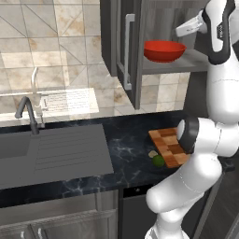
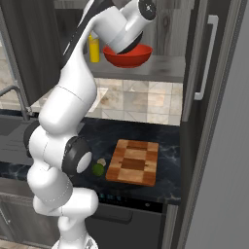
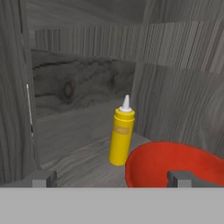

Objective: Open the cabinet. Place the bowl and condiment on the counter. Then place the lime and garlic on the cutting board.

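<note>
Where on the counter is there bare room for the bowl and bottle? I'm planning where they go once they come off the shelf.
The widest free patch of counter lies between the drainboard and the cutting board. A smaller strip runs behind the board toward the tiled wall. It is crowded at the board's left edge, where the lime and garlic sit.

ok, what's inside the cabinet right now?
On the cabinet shelf: the red bowl and the yellow condiment, upright beside it. The arm covers part of the shelf in the base views.
</note>
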